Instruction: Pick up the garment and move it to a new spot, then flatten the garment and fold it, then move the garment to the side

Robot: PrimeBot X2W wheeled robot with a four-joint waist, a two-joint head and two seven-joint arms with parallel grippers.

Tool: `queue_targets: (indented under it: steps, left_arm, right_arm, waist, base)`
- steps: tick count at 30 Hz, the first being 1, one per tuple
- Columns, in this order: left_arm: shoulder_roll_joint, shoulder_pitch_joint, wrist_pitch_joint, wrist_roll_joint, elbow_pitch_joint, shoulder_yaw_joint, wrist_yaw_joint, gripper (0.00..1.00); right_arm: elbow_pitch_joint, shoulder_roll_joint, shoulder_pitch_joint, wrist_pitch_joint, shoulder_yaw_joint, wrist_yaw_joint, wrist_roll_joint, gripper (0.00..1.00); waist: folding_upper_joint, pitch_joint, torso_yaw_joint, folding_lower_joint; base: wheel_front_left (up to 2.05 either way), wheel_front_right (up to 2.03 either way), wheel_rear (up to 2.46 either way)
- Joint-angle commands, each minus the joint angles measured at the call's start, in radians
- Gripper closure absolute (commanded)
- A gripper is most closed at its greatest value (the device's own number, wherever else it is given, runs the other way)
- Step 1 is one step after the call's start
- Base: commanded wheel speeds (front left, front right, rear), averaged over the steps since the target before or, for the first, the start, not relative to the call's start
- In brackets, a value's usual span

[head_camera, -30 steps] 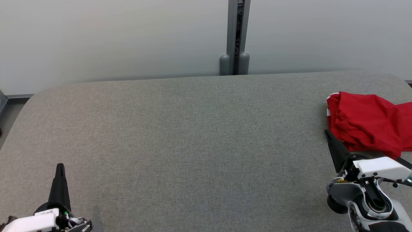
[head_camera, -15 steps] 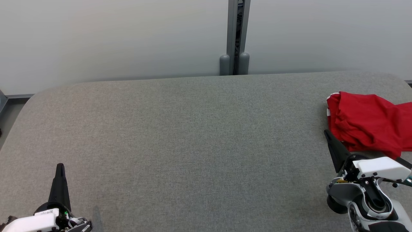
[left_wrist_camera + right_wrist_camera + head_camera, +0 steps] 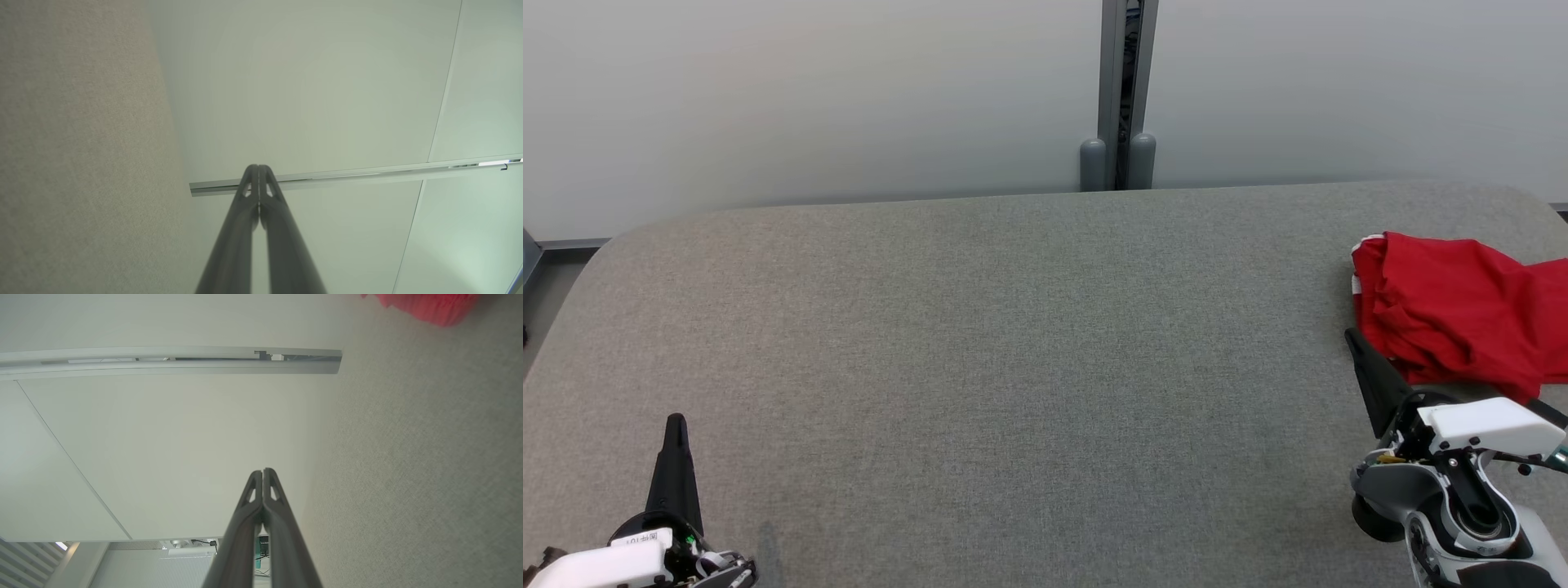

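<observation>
a: head view first. red garment (image 3: 1462, 306) lies bunched at the right edge of the grey table (image 3: 1013, 343), with the right gripper (image 3: 1352, 336) just beside its near corner. touching or not, can't tell.
b: and the left gripper (image 3: 675, 425) is low at the left, well apart from the cloth.
a: left wrist view now: fingers pressed together, nothing between them, pale wall and a metal rail (image 3: 367, 173) beyond.
b: right wrist view: jaws together too, empty, and a blur of red at the top edge above the table.
a: against a second ago?
b: nothing has shifted, arms and cloth alike.
</observation>
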Motion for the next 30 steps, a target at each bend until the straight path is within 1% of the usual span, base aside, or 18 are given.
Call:
queue_targets:
  steps: [1, 30]
  left_arm:
    - [0.005, -0.018, 0.002, -0.001, -0.003, 0.003, -0.002, 1.00]
    - [0.005, -0.018, 0.002, -0.001, -0.003, 0.003, -0.002, 1.00]
  right_arm:
    - [0.003, -0.003, -0.011, 0.007, -0.003, 0.000, -0.007, 1.00]
    - [0.003, -0.002, -0.011, 0.007, -0.005, 0.000, -0.006, 1.00]
  waist:
    - [-0.0001, 0.000, 0.000, 0.0000]
    - [-0.0001, 0.000, 0.000, 0.0000]
  base:
    - [0.00, 0.00, 0.00]
    - [0.00, 0.00, 0.00]
